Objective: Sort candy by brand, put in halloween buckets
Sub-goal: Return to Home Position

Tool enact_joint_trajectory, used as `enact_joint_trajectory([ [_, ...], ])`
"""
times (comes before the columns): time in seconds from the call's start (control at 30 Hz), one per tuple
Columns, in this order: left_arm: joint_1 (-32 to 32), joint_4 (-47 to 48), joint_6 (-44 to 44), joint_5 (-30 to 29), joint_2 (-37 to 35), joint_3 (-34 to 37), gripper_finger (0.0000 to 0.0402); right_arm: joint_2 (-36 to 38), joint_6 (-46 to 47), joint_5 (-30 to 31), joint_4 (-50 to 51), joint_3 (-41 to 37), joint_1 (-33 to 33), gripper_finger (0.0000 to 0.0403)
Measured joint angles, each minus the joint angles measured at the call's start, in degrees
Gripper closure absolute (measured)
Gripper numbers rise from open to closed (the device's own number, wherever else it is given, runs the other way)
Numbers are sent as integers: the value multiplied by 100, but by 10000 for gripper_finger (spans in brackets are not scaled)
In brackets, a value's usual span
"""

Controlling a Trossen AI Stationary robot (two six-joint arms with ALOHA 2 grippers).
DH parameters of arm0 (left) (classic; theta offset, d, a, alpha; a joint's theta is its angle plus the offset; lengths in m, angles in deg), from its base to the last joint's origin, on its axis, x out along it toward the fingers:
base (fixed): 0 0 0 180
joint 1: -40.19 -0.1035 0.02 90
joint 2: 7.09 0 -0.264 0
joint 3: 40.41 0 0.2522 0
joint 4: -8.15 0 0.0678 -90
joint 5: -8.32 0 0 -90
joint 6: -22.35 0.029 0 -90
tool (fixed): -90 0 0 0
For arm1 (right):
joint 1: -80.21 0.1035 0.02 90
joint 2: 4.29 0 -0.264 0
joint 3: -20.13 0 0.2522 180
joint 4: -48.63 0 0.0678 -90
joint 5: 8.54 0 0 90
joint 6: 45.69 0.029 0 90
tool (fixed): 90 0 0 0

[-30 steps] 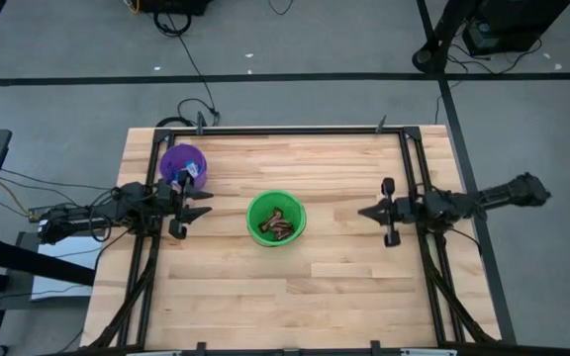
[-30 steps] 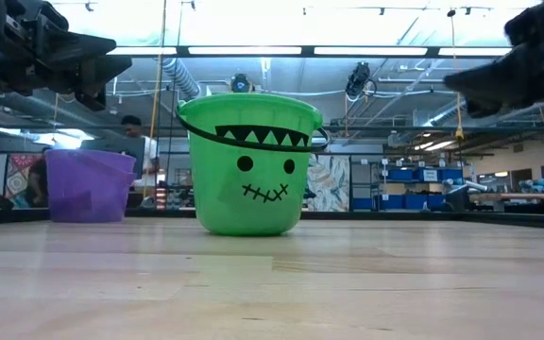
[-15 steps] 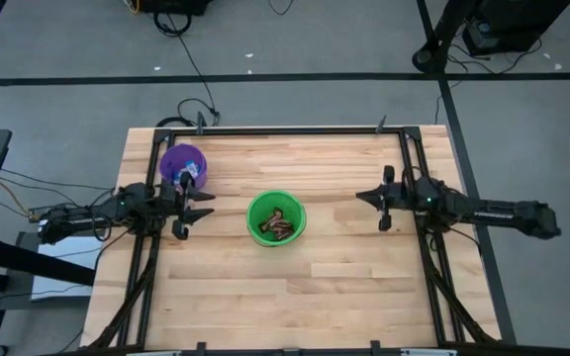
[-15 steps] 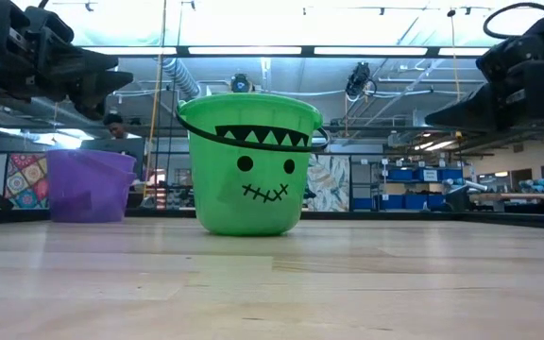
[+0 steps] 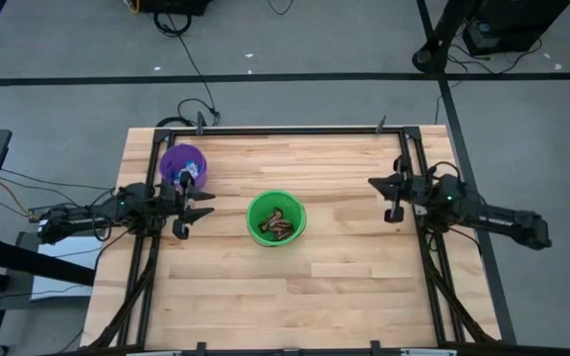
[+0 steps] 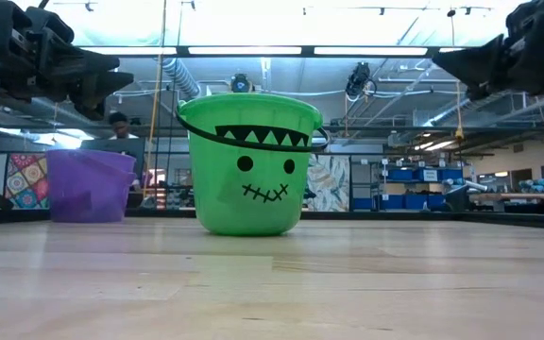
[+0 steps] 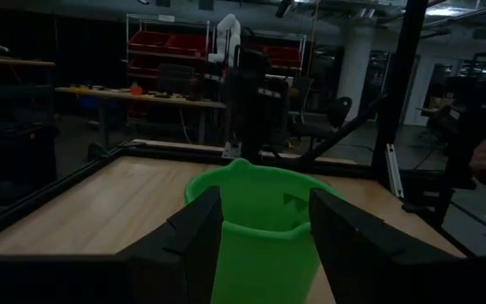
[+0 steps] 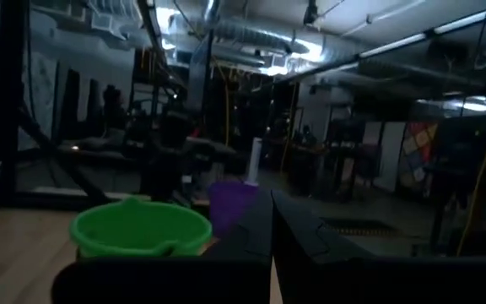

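Note:
The green bucket (image 5: 276,219) stands upright near the table's middle with dark brown candy (image 5: 279,225) inside. The purple bucket (image 5: 183,164) stands at the far left and holds light blue-and-white candy (image 5: 190,174). My left gripper (image 5: 209,204) hovers open and level between the two buckets, pointing at the green one (image 7: 264,224). It holds nothing. My right gripper (image 5: 372,183) hangs shut and empty above the table's right side, pointing toward the buckets (image 8: 138,230). In the low view both grippers (image 6: 102,80) (image 6: 461,61) are well above the tabletop.
A black metal frame (image 5: 295,130) runs along the table's far edge and both sides, and the arms are mounted on it. Bare wood lies in front of the green bucket (image 6: 248,165) toward the near edge. Beyond the table, a person (image 6: 117,124) sits behind the purple bucket (image 6: 88,184).
My right gripper has swung toward the table's far edge and risen a little, staying shut and empty, as its arm turned about its base. The left arm, both buckets and the candy have kept still.

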Motion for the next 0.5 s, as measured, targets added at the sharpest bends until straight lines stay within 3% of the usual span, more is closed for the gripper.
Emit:
enact_joint_trajectory([
  [0.17, 0, 5, -1, -1, 0, 0, 220, 633, 176, 147, 985, 1, 11, 393],
  [0.33, 0, 61, -2, -8, -1, 0, 220, 618, 391, 339, 1889, 2, 39, 393],
  [0.5, 0, 163, 2, -15, -2, 2, 220, 509, 498, 561, 1990, 4, 108, 392],
])
